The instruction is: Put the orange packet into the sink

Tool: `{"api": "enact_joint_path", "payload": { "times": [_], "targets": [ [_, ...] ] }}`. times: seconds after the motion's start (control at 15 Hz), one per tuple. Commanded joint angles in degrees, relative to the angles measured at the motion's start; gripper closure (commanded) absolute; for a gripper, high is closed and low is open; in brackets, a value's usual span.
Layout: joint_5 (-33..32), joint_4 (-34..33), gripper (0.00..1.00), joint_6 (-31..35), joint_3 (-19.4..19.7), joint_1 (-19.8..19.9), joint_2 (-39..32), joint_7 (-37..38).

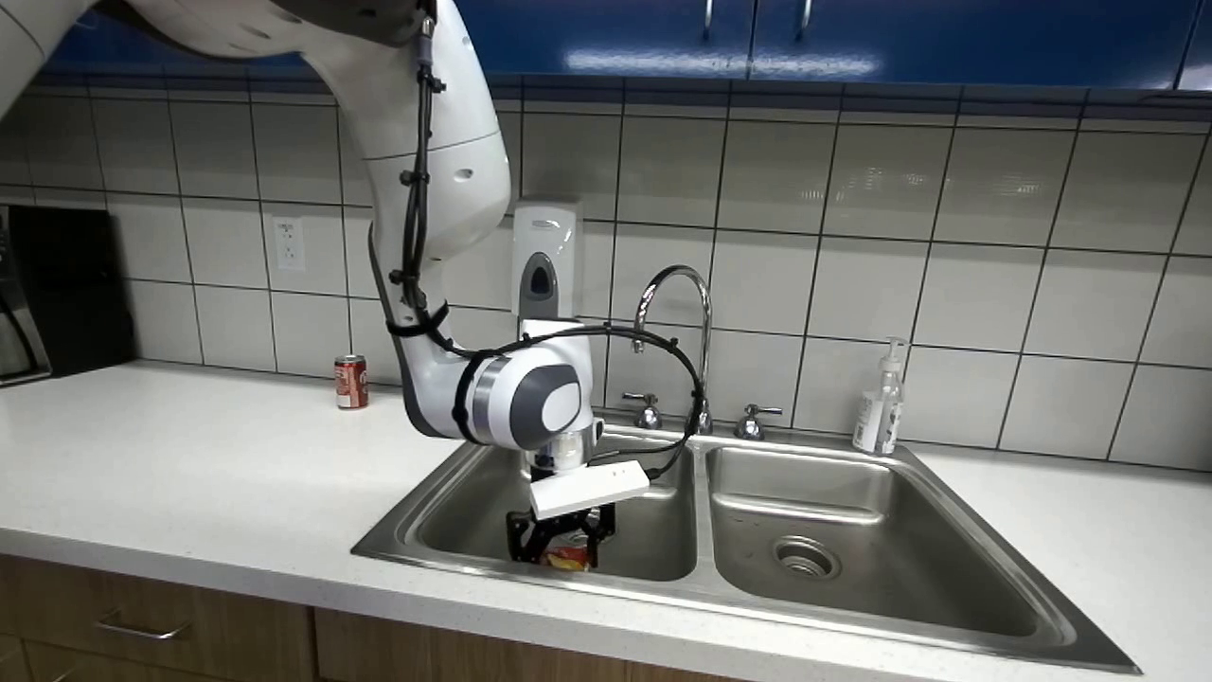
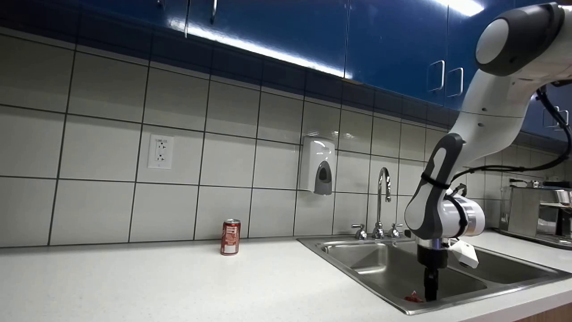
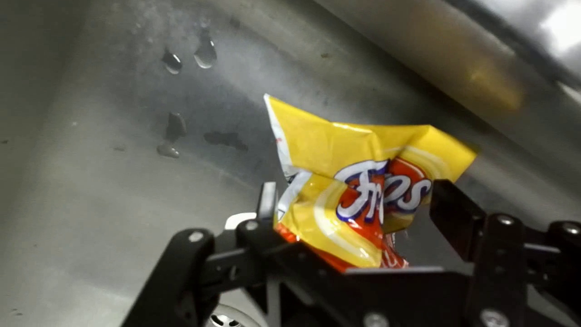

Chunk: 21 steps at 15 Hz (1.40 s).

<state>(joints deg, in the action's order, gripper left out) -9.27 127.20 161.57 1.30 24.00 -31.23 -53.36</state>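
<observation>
The orange packet (image 3: 336,141), crinkly yellow and red with white lettering, lies folded in the left basin of the steel sink (image 1: 703,511), close to the basin's front wall. It shows partly in both exterior views (image 1: 568,559) (image 2: 414,297). My gripper (image 3: 356,200) reaches down into that basin with its fingers wide apart, one on each side of the packet. There is a gap between the packet and the finger at the right of the wrist view. The packet's lower part is hidden behind the gripper. The gripper also shows in both exterior views (image 1: 561,545) (image 2: 431,290).
A chrome gooseneck faucet (image 1: 705,341) with two handles stands behind the sink. A soap pump bottle (image 1: 881,398) stands at the sink's back right corner. A red can (image 1: 350,382) stands on the counter (image 1: 208,455) to the left. A soap dispenser (image 1: 547,260) hangs on the wall.
</observation>
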Motion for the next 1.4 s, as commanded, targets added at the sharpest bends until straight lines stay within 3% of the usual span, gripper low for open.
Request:
{"api": "enact_joint_path", "payload": {
  "times": [0.0, 0.87, 1.33],
  "targets": [
    [0.15, 0.65, 0.0, -2.02, -0.41, -0.4, 3.53, -1.06],
    [-1.38, 2.68, 0.0, -6.84, 0.94, -8.46, 15.04, 0.51],
    [1.39, 2.92, 0.0, -15.34, 0.06, -12.5, 21.34, 1.33]
  ]
}}
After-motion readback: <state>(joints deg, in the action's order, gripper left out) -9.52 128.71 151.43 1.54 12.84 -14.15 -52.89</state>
